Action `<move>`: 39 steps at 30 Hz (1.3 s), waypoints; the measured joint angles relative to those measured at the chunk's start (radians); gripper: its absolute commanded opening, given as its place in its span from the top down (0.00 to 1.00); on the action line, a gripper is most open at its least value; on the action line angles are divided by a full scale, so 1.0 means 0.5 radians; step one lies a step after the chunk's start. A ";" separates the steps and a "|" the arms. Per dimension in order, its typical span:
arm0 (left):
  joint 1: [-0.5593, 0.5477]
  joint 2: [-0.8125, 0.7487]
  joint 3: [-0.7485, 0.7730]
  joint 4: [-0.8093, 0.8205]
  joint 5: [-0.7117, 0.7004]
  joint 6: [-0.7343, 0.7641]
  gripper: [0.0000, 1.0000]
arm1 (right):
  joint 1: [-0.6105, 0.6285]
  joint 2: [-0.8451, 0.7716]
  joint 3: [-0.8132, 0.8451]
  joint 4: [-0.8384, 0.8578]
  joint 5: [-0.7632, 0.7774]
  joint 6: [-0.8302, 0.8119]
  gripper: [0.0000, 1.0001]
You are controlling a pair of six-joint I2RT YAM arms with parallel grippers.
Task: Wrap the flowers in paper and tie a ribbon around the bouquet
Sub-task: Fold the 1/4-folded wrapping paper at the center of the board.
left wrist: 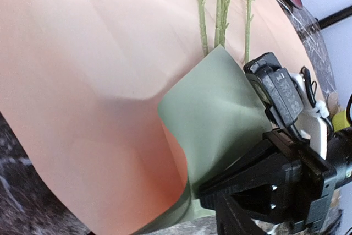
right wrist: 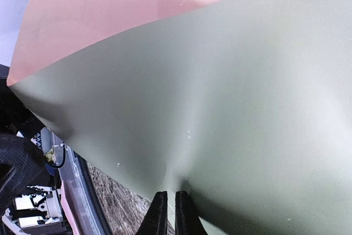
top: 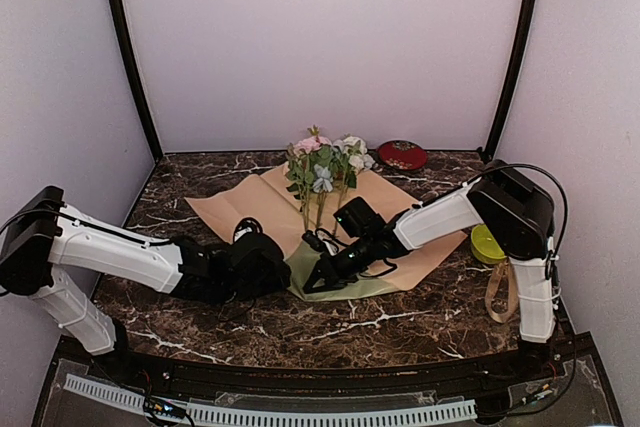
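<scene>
The paper (top: 235,209) lies spread on the table, tan face up. Its near corner (top: 345,285) is folded up and shows the sage-green face (left wrist: 220,103). The flowers (top: 322,162) lie on the sheet, blooms at the far end and stems (left wrist: 220,9) running toward the fold. No wrapped bouquet shows. My right gripper (top: 318,280) is shut on the green flap's edge (right wrist: 171,210). My left gripper (top: 262,265) sits low beside the fold on its left, and its jaws are too dark to read. The ribbon (top: 500,297) hangs in a loop by the right arm's base.
A red dish (top: 402,154) stands at the back right. A yellow-green round item (top: 487,244) sits beside the right arm. The right arm's black wrist (left wrist: 280,180) fills the lower right of the left wrist view. Dark marble (top: 200,317) surrounds the sheet.
</scene>
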 measured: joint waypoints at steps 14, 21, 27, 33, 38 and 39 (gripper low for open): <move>0.002 0.243 0.179 -0.114 0.124 -0.196 0.47 | -0.002 -0.001 -0.030 0.063 -0.005 0.014 0.92; 0.010 0.246 0.180 -0.358 0.110 -0.492 0.71 | -0.002 -0.001 -0.037 0.078 -0.006 0.024 0.93; 0.025 0.242 0.114 -0.427 0.110 -0.644 0.95 | -0.002 -0.001 -0.038 0.078 -0.006 0.028 0.93; 0.025 0.242 0.148 -0.463 0.086 -0.617 1.00 | -0.002 -0.001 -0.038 0.076 -0.005 0.028 0.93; 0.024 0.260 0.333 -0.546 0.034 -0.423 1.00 | -0.002 -0.001 -0.036 0.066 -0.004 0.027 0.93; 0.024 0.270 0.388 -0.553 0.022 -0.367 1.00 | -0.002 -0.001 -0.034 0.063 -0.004 0.027 0.93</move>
